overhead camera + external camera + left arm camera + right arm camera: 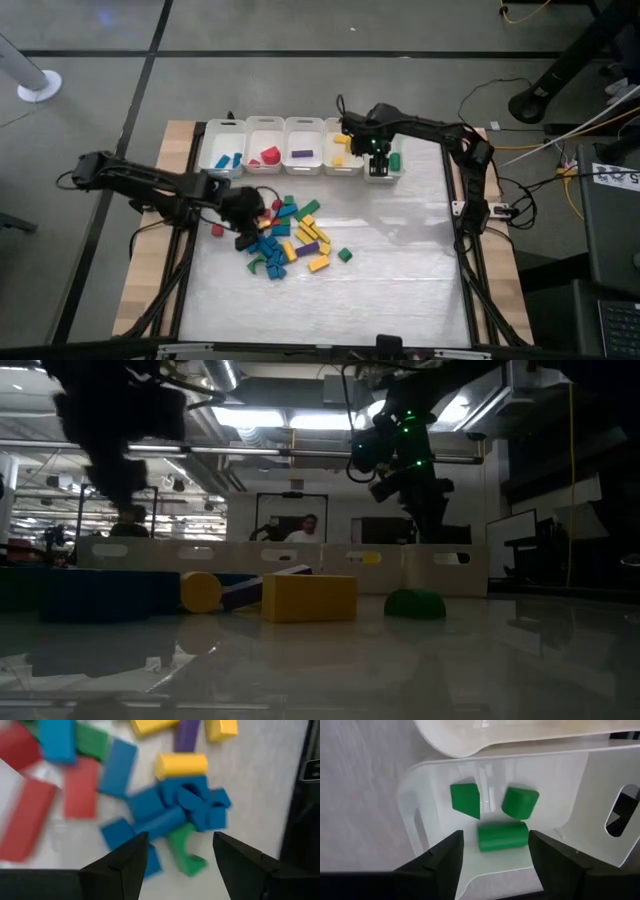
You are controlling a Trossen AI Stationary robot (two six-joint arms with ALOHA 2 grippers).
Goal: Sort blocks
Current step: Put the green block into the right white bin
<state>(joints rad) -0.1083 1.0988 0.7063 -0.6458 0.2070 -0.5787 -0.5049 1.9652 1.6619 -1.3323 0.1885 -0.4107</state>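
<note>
The blocks lie in a loose pile (pixel 290 238) of red, blue, green, yellow and purple pieces at the table's middle. My left gripper (pixel 243 230) hangs open over the pile's left part. In the left wrist view its fingers (pixel 180 840) stand above a cluster of blue blocks (pixel 180 805) and a green arch (pixel 186 851). My right gripper (pixel 378 162) hangs open over the rightmost white bin (pixel 384 176). Three green blocks rest on that bin's floor: a wedge (pixel 465 800), a rounded piece (pixel 520 802) and a cylinder (pixel 502 836).
Five white bins stand in a row along the far edge; they hold blue (pixel 226 160), red (pixel 268 155), purple (pixel 301 155), yellow (pixel 340 158) and green blocks. A lone green block (pixel 345 255) and a red one (pixel 217 230) lie apart from the pile. Bare table stretches toward the near and right edges.
</note>
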